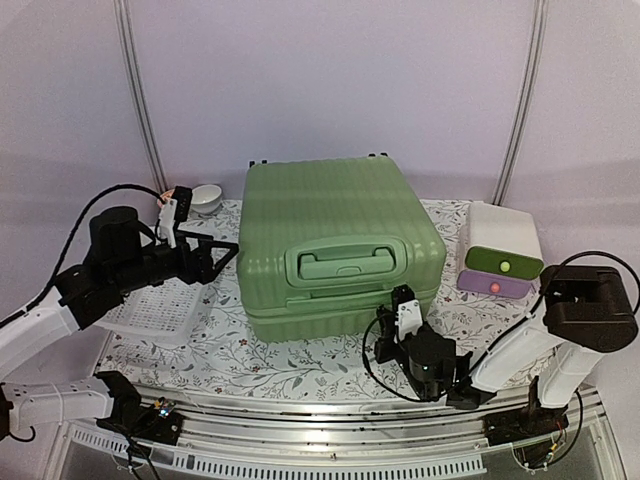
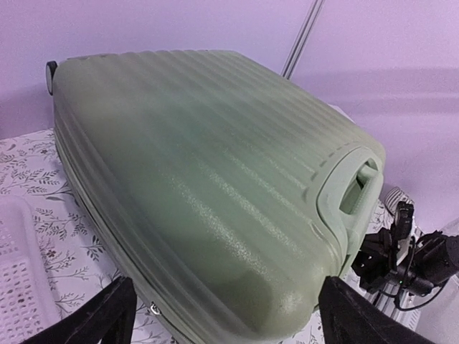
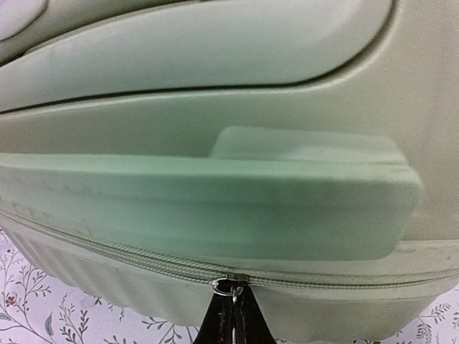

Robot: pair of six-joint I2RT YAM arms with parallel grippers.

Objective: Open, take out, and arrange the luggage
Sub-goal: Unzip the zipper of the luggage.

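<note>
Large light-green ribbed hard-shell suitcase point(image 1: 340, 245) closed, flat on floral tablecloth point(image 1: 300, 365); right gripper point(image 3: 233, 304) at its front seam, pinched on small metal zipper pull point(image 3: 229, 287); left gripper point(image 1: 222, 257) spread wide beside its left side.

Robot test booth, plain lilac partition walls point(image 1: 330, 80), metal poles point(image 1: 142, 100), floral-clothed table point(image 1: 300, 362)

White perforated basket point(image 1: 158, 312) at left, small white bowl point(image 1: 207, 198) behind, white-green-purple box point(image 1: 500, 250) at right, floral tablecloth point(image 1: 300, 365).

Luggage point(image 1: 335, 215) fills the centre of the table point(image 1: 300, 372). Basket point(image 1: 160, 308) obstructs near its left side; box point(image 1: 503, 250) just beside its right.
</note>
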